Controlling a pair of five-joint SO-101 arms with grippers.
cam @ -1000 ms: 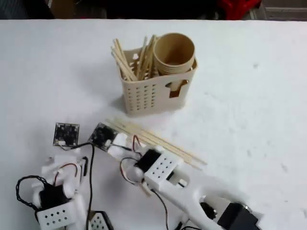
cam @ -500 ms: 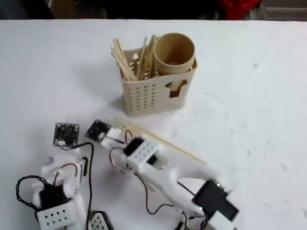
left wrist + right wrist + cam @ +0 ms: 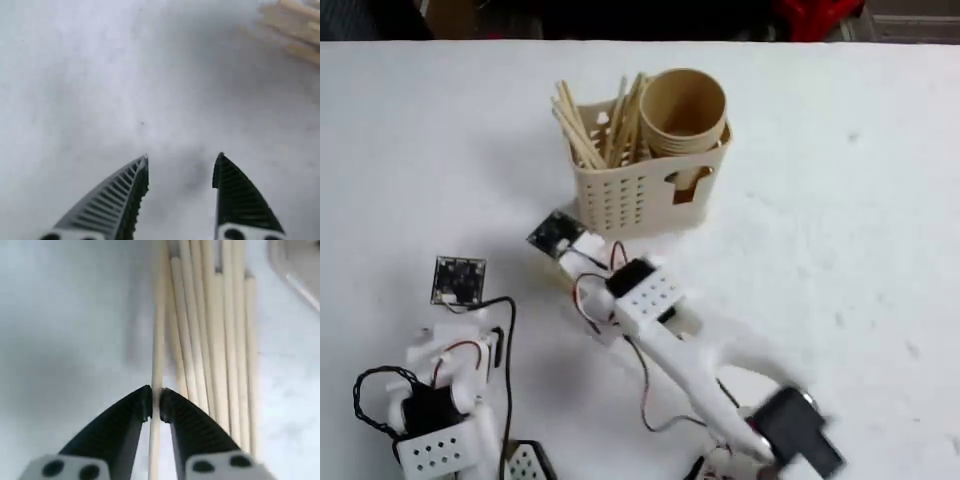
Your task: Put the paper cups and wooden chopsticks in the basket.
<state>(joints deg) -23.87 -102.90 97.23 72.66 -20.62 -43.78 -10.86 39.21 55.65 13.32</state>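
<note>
The cream basket (image 3: 645, 195) stands at the table's middle back, holding stacked paper cups (image 3: 682, 108) and several wooden chopsticks (image 3: 592, 125). My right arm (image 3: 650, 305) lies just in front of the basket. Its gripper (image 3: 156, 405) is shut on one chopstick (image 3: 159, 335), at the side of a row of several more chopsticks (image 3: 215, 340) lying on the table. A corner of the basket (image 3: 297, 270) shows beyond them. My left gripper (image 3: 181, 165) is open over bare table, nothing between its fingers; chopstick ends (image 3: 295, 25) lie farther off. The left arm (image 3: 440, 400) sits at the front left.
A small black circuit board (image 3: 458, 279) is mounted on the left arm's wrist. Black cables (image 3: 508, 340) trail by the left arm. White table (image 3: 840, 200) stretches right of the basket and behind it.
My right arm has swung from lying along the loose chopsticks to nearer the basket, its wrist now close to the basket's front and covering the chopsticks from above. The left arm has kept still.
</note>
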